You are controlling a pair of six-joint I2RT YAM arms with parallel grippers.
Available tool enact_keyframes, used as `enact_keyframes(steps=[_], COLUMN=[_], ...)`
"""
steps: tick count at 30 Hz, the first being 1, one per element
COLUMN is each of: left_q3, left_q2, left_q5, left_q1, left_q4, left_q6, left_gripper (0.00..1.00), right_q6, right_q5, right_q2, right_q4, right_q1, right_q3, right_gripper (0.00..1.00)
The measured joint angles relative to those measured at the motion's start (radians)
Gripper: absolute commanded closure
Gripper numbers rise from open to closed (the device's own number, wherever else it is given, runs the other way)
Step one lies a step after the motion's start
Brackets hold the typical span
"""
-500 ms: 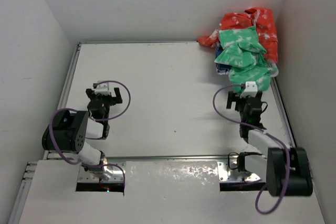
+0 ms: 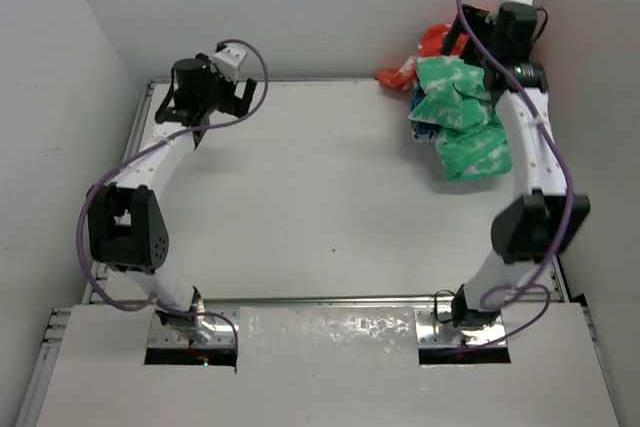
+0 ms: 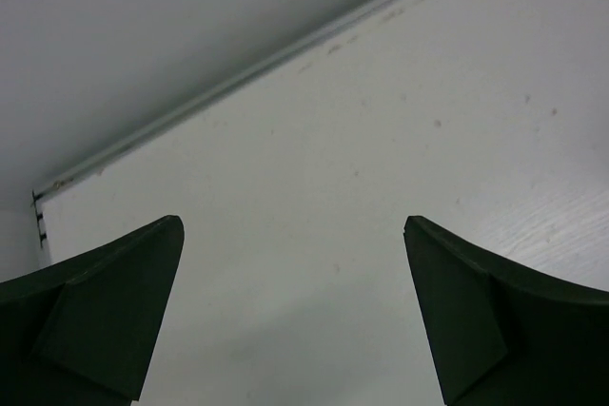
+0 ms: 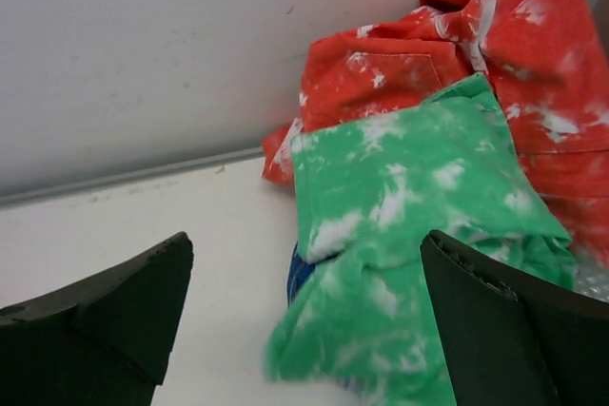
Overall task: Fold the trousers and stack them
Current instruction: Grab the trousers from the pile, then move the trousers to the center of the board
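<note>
The green trousers [image 2: 462,117] with white blotches lie crumpled on top of a cloth pile at the far right of the table; they also show in the right wrist view [image 4: 409,197]. My right gripper [image 2: 492,47] hangs above the pile's far end, open and empty, with the trousers showing between its fingers [image 4: 306,240]. My left gripper [image 2: 203,105] is stretched to the far left corner, open and empty over bare table [image 3: 293,225], far from the trousers.
A red blotched garment [image 2: 440,42] lies under and behind the trousers against the back wall [image 4: 514,54]. A blue cloth [image 4: 300,273] peeks out beneath the green. White walls close the table at the back and both sides; a raised rim [image 3: 238,78] runs along the far edge.
Both arms have stretched from near their bases to the far side: the left to the far left corner, the right up over the cloth pile. The pile looks unmoved.
</note>
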Motion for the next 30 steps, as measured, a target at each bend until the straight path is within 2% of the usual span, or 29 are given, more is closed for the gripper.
enact_keyframes(steps=[3, 6, 8, 10, 11, 12, 14, 15, 16, 25, 30], left_q3=[0.117, 0.122, 0.1, 0.079, 0.071, 0.068, 0.068, 0.068, 0.068, 0.093, 0.093], left_q2=[0.063, 0.088, 0.084, 0.077, 0.072, 0.068, 0.058, 0.051, 0.043, -0.033, -0.087], left_q5=[-0.056, -0.099, -0.115, -0.118, -0.117, -0.114, -0.105, -0.103, -0.103, -0.113, -0.107], left_q1=[-0.013, -0.03, -0.052, -0.081, -0.096, -0.106, -0.127, -0.131, -0.132, -0.128, -0.109], left_q4=[-0.209, -0.365, -0.426, -0.465, -0.483, -0.498, -0.512, -0.513, -0.513, -0.51, -0.509], left_q6=[0.052, 0.079, 0.087, 0.088, 0.087, 0.086, 0.082, 0.08, 0.078, 0.012, -0.042], left_gripper=[0.0, 0.0, 0.0, 0.0, 0.0, 0.0, 0.02, 0.02, 0.02, 0.02, 0.02], right_q6=[0.058, 0.096, 0.112, 0.119, 0.118, 0.117, 0.112, 0.106, 0.104, -0.053, -0.172], right_q5=[0.044, 0.081, 0.104, 0.117, 0.123, 0.132, 0.158, 0.173, 0.195, 0.398, 0.344], right_q2=[0.229, 0.43, 0.521, 0.56, 0.564, 0.552, 0.509, 0.481, 0.446, 0.156, 0.009], right_q4=[-0.134, -0.262, -0.329, -0.389, -0.399, -0.396, -0.386, -0.381, -0.381, -0.409, -0.367], right_q1=[0.0, 0.0, 0.0, 0.0, 0.001, 0.002, 0.004, 0.005, 0.008, 0.023, 0.086], right_q3=[0.235, 0.401, 0.441, 0.421, 0.39, 0.348, 0.275, 0.246, 0.223, 0.233, 0.32], right_gripper=[0.01, 0.01, 0.04, 0.12, 0.22, 0.52, 0.75, 0.93, 0.98, 1.0, 1.0])
